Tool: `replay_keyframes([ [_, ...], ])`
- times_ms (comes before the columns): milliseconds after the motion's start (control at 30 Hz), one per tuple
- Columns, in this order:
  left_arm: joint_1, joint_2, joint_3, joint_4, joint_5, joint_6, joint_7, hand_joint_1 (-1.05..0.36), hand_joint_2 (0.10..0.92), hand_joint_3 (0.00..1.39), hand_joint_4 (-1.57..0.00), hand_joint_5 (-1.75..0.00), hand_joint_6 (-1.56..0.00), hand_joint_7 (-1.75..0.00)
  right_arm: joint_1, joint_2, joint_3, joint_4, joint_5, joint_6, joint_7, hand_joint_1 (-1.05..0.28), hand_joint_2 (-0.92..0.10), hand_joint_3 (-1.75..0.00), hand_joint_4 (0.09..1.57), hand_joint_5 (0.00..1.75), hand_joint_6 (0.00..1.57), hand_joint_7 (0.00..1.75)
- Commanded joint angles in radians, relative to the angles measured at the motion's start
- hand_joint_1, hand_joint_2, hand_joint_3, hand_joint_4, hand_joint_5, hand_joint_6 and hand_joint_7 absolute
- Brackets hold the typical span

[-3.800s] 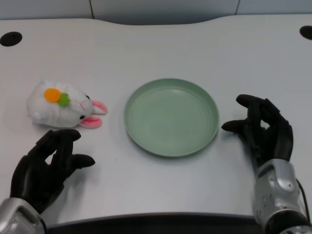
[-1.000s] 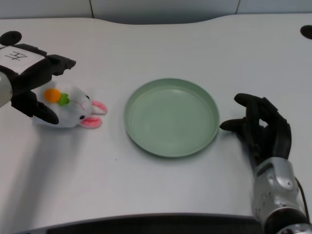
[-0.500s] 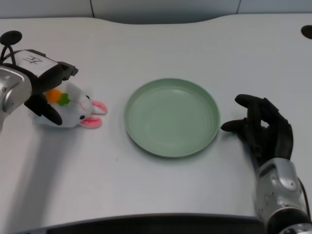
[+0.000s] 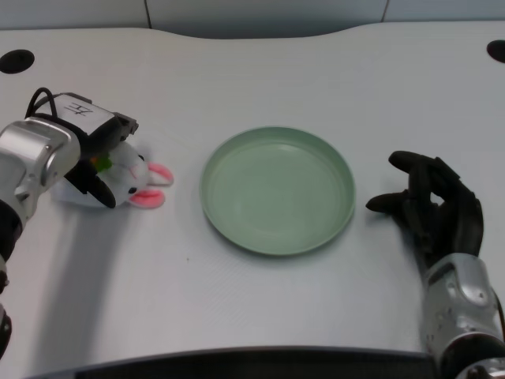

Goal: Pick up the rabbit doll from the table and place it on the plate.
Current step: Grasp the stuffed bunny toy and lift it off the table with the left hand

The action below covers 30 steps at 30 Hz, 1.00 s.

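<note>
The white rabbit doll (image 4: 140, 178), with pink ears and an orange and green patch, lies on the table at the left. My left hand (image 4: 96, 158) is down over its body. The thumb is on the near side and the other fingers (image 4: 122, 126) reach across the far side, spread. Only the doll's head and ears show past the hand. The doll rests on the table. The green plate (image 4: 276, 189) sits in the middle of the table, with nothing on it, about a hand's width to the right of the doll.
My right hand (image 4: 432, 209) rests on the table just right of the plate, fingers curled. Dark round holes mark the table's far left corner (image 4: 16, 61) and far right corner (image 4: 496, 51). The table's near edge runs along the bottom.
My left hand has moved well forward and come down a little, covering more of the doll's body and its orange patch. The doll and the plate have not moved.
</note>
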Motion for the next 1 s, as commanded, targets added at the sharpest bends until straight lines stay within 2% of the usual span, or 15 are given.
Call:
replay_keyframes([
  [33,-0.028,-0.017,-0.042,0.072,0.018,-0.006,0.028,-1.0,0.907,0.0,-0.11,-0.08,-0.17,-0.02,0.006,-0.001,-0.005,0.015,0.005,0.006,0.002,-0.43,-0.92,-0.39,0.91,1.24,0.81,0.88],
  [167,-0.037,-0.033,-0.069,0.126,0.016,-0.011,0.055,-1.0,0.892,0.0,-0.11,-0.09,-0.18,-0.01,0.006,-0.001,-0.007,0.015,0.006,0.011,0.0,-0.43,-0.92,-0.39,0.91,1.23,0.83,0.87],
  [200,-0.037,-0.038,-0.074,0.138,0.015,-0.012,0.058,-1.0,0.89,0.0,-0.11,-0.08,-0.18,-0.01,0.005,-0.002,-0.01,0.015,0.01,0.01,0.008,-0.43,-0.92,-0.39,0.91,1.23,0.83,0.86],
  [267,-0.041,-0.047,-0.089,0.16,0.019,-0.008,0.062,-0.99,0.887,0.0,-0.1,-0.08,-0.18,-0.01,0.002,-0.004,-0.021,0.021,0.022,0.007,0.035,-0.43,-0.92,-0.39,0.92,1.23,0.83,0.86],
  [367,-0.049,-0.054,-0.132,0.189,0.049,0.003,0.089,-0.98,0.894,0.0,-0.09,-0.07,-0.16,0.0,0.003,-0.006,-0.031,0.029,0.029,0.001,0.056,-0.44,-0.92,-0.38,0.92,1.23,0.83,0.85],
  [433,-0.051,-0.057,-0.153,0.206,0.061,0.007,0.116,-0.95,0.889,0.0,-0.1,-0.07,-0.17,-0.01,0.008,0.0,-0.033,0.024,0.031,-0.006,0.057,-0.43,-0.92,-0.38,0.91,1.23,0.83,0.85],
  [533,-0.05,-0.058,-0.171,0.227,0.067,0.001,0.166,-0.92,0.885,0.0,-0.12,-0.07,-0.18,-0.01,0.005,-0.004,-0.032,0.028,0.026,-0.003,0.051,-0.43,-0.92,-0.39,0.91,1.22,0.83,0.84],
  [600,-0.047,-0.06,-0.172,0.238,0.06,-0.009,0.203,-0.86,0.87,0.0,-0.17,-0.09,-0.22,-0.02,0.003,-0.007,-0.032,0.033,0.025,-0.001,0.05,-0.45,-0.92,-0.38,0.93,1.22,0.84,0.84],
  [633,-0.041,-0.058,-0.177,0.241,0.065,-0.013,0.249,-0.84,0.866,0.0,-0.18,-0.1,-0.24,-0.02,0.001,-0.006,-0.036,0.034,0.029,0.0,0.054,-0.45,-0.92,-0.37,0.93,1.22,0.84,0.83],
  [733,-0.026,-0.056,-0.193,0.25,0.075,-0.022,0.367,-0.74,0.829,0.0,-0.37,-0.19,-0.4,-0.07,-0.001,-0.003,-0.042,0.035,0.037,0.0,0.059,-0.44,-0.92,-0.37,0.93,1.21,0.84,0.83],
  [767,-0.021,-0.054,-0.199,0.253,0.08,-0.021,0.413,-0.71,0.818,0.0,-0.43,-0.24,-0.47,-0.08,0.001,-0.003,-0.04,0.034,0.034,-0.001,0.056,-0.44,-0.92,-0.36,0.93,1.21,0.84,0.82],
  [833,-0.01,-0.054,-0.207,0.26,0.087,-0.011,0.515,-0.58,0.809,0.0,-0.52,-0.6,-0.72,-0.11,0.003,-0.001,-0.037,0.031,0.033,-0.005,0.054,-0.43,-0.92,-0.37,0.93,1.21,0.84,0.82],
  [900,-0.01,-0.055,-0.211,0.27,0.09,-0.01,0.557,-0.53,0.804,0.0,-0.53,-0.85,-0.83,-0.14,0.004,0.002,-0.036,0.026,0.032,-0.006,0.051,-0.43,-0.92,-0.37,0.92,1.21,0.83,0.82],
  [933,-0.011,-0.052,-0.215,0.273,0.092,-0.017,0.582,-0.52,0.802,0.0,-0.52,-0.91,-0.85,-0.15,0.005,0.004,-0.033,0.022,0.029,-0.004,0.042,-0.43,-0.92,-0.37,0.92,1.21,0.83,0.82],
  [1000,-0.013,-0.043,-0.224,0.277,0.099,-0.038,0.644,-0.37,0.834,0.0,-0.61,-1.15,-0.92,-0.2,0.006,0.004,-0.027,0.015,0.023,0.0,0.031,-0.43,-0.92,-0.38,0.92,1.22,0.83,0.83],
])
